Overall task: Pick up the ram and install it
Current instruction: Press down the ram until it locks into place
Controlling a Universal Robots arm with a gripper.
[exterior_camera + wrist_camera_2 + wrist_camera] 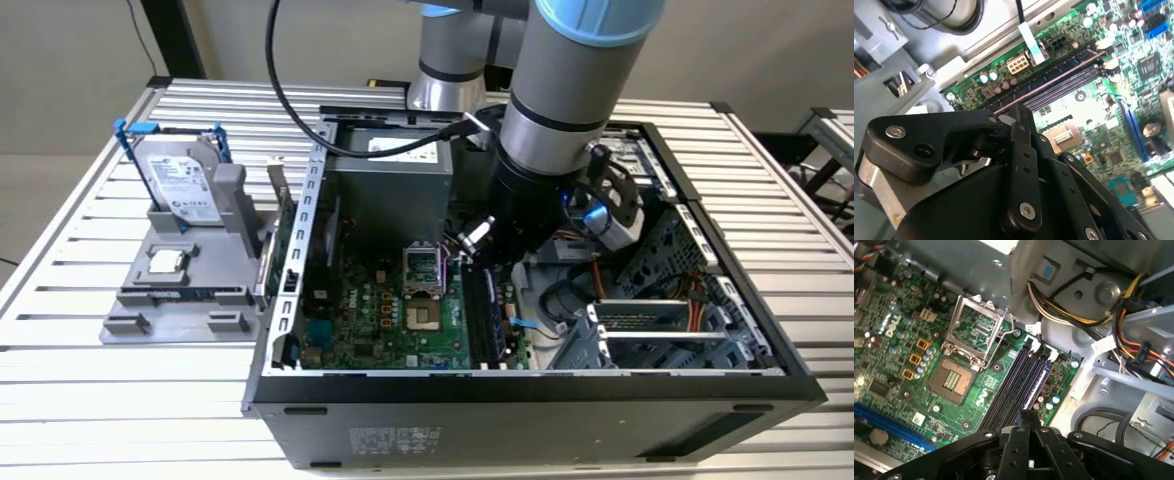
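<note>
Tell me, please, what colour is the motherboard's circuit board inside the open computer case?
Green; the motherboard shows best in the first wrist view.

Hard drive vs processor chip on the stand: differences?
The hard drive stands upright in a blue frame; the processor chip lies flat, unframed. The hard drive is much larger than the processor chip. Both are silver and sit on the grey stand.
</note>
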